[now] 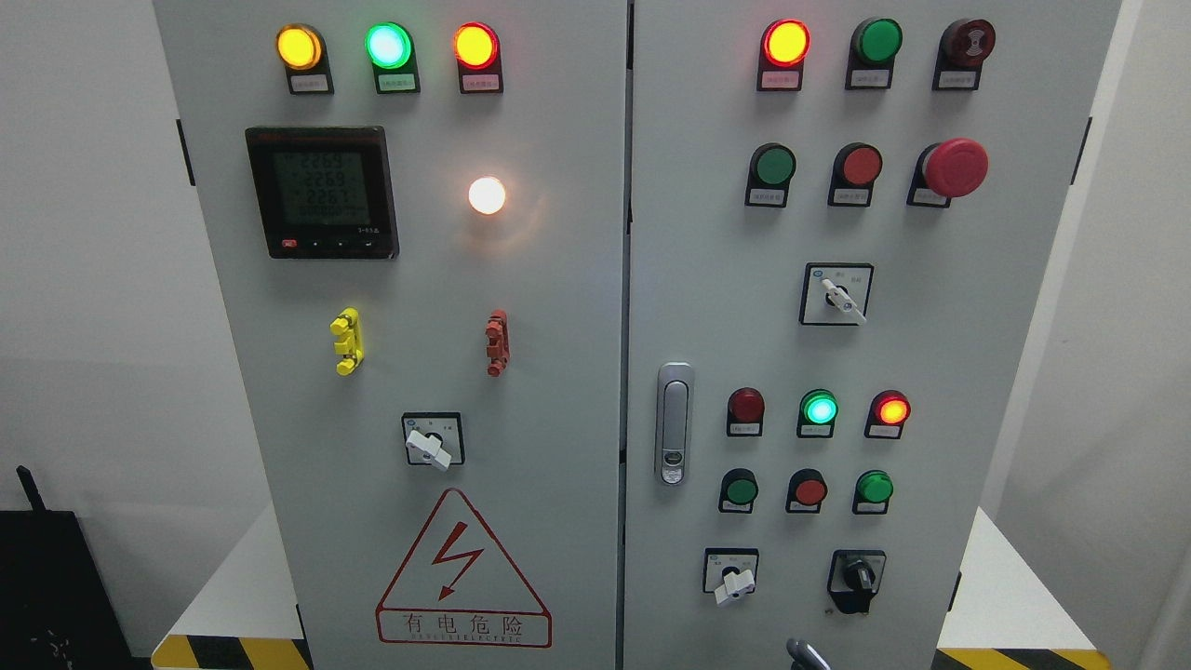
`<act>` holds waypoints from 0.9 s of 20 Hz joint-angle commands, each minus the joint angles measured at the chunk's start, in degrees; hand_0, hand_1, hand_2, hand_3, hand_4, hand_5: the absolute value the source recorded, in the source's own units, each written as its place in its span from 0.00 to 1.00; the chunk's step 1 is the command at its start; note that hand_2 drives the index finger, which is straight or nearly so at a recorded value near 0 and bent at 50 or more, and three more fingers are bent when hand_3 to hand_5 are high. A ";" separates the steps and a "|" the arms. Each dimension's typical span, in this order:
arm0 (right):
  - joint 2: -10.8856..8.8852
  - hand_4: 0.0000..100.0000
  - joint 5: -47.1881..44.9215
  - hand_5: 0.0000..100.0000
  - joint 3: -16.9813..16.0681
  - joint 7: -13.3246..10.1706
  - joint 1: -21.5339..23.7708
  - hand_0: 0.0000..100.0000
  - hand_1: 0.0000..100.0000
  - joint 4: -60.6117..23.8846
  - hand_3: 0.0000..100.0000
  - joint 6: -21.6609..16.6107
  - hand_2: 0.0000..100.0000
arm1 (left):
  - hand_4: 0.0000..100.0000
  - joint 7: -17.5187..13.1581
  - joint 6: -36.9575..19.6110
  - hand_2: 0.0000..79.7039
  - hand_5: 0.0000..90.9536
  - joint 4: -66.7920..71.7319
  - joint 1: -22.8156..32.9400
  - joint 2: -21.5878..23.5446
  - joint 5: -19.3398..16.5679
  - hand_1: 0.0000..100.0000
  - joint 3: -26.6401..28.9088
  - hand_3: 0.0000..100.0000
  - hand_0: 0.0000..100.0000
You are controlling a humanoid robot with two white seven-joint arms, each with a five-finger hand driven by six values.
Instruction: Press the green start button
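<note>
Grey two-door electrical cabinet [577,307] fills the head view, doors shut, seam running down the middle. Landmark: the silver door latch [675,423] on the right door, just right of the seam.

Green push buttons on the right door, all unlit: one up and right of the latch in the second row [774,166], with a red button [861,165] and a large red mushroom stop [954,167] further right in the same row; one just right of and slightly below the latch [742,488]; another further right in that low row [875,487], a red button [809,490] between the two. Labels too small to read, so cannot tell which one is the start button.

Lit green lamp [820,408] right of the latch at its level, between a dark red lamp [746,404] and a lit red one [891,409]. White-handled selector [842,298] above and right of the latch.

Left door: meter display [321,193] up and far left of the latch, glowing white lamp [487,194] nearer it, red lightning warning triangle [462,572] below and left.

A small grey metallic tip [808,655] pokes up at the bottom edge, below and right of the latch, clear of every button. Too little shows to say which arm it is, or how the fingers are set.
</note>
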 commanded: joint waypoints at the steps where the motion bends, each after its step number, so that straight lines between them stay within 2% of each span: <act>1: -0.05 0.00 -0.53 0.00 0.00 0.04 -0.01 0.03 0.10 -0.03 0.00 0.02 0.00 | 0.00 0.00 0.00 0.00 0.00 0.00 0.00 0.00 0.00 0.56 0.00 0.00 0.12; 10: -0.05 0.00 -0.18 0.00 0.00 -0.05 -0.10 0.02 0.10 -0.03 0.00 -0.33 0.00 | 0.00 0.00 0.00 0.00 0.00 0.00 0.00 0.00 0.00 0.56 0.00 0.00 0.12; 14: 0.04 0.00 0.61 0.00 -0.09 -0.22 -0.89 0.03 0.16 0.05 0.00 -0.94 0.00 | 0.00 0.00 0.00 0.00 0.00 0.00 0.00 0.00 0.00 0.56 0.00 0.00 0.12; 18: 0.04 0.00 4.47 0.00 -1.84 -0.48 -2.73 0.06 0.20 0.14 0.03 -1.91 0.00 | 0.00 0.00 0.00 0.00 0.00 0.00 0.00 0.00 0.00 0.56 0.00 0.00 0.12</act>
